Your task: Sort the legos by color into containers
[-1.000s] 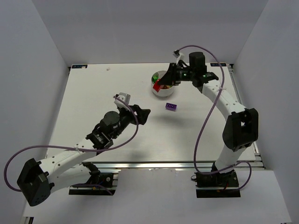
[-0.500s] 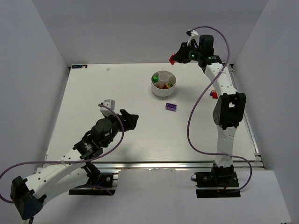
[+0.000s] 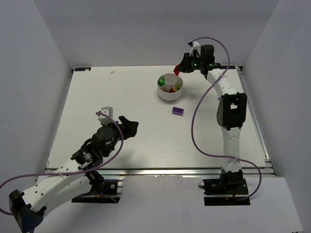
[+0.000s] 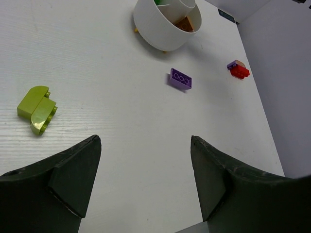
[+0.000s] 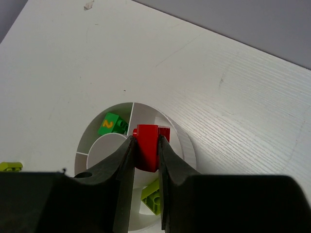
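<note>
White table [image 3: 121, 87] holds the dish [image 5: 187, 145]; the right gripper [image 5: 146, 156], clamped on a red lego [image 5: 146, 143], hangs seemingly over its rim. The left gripper [image 4: 145, 145] is spread wide, a purple lego [image 4: 181, 79] well ahead of it.

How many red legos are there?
2. One red lego sits between the right fingers over the white dish; another red lego lies on the table beside a purple bit. More may be hidden.
</note>
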